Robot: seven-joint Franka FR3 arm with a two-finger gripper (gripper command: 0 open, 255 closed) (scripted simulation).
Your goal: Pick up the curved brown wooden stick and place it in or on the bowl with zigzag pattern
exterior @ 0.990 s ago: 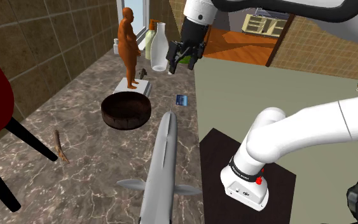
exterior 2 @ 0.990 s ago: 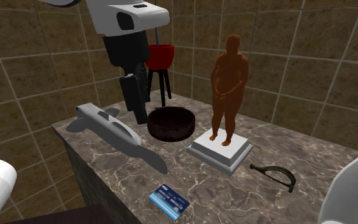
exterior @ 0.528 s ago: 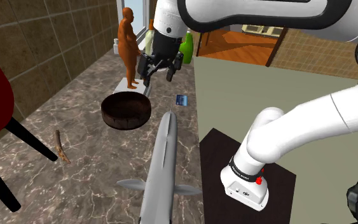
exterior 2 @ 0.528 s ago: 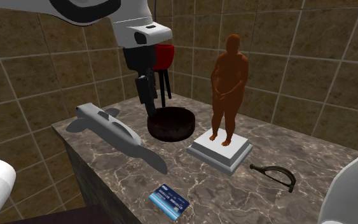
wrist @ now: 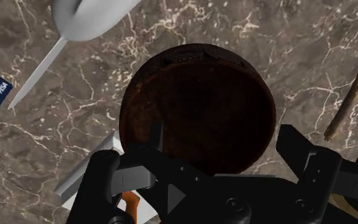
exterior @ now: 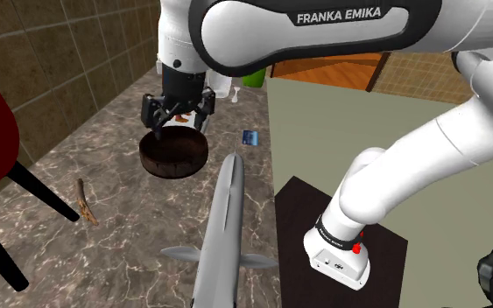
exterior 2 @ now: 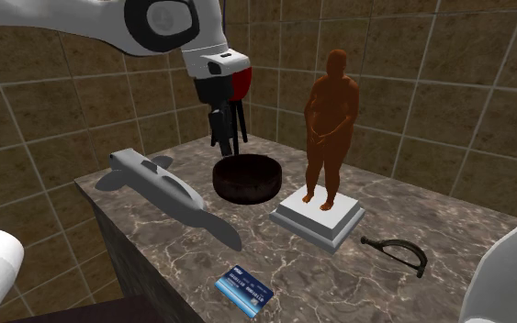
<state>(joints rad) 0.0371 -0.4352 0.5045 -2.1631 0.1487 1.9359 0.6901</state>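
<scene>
Moving: my claw (exterior: 176, 115) comes over the bowl (exterior: 174, 164).
Claw: spread apart, holding nothing.
Stick (exterior: 85, 201): past the bowl, next to grab.

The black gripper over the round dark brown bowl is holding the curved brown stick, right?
No, the black gripper over the round dark brown bowl is empty; the shoulder view shows the curved brown stick lying on the marble counter.

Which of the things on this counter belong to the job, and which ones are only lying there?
For the job: brown stick, dark brown bowl, open tool above the bowl.
Lying about: grey aircraft model, blue card, brown statue, dark curved band.
</scene>
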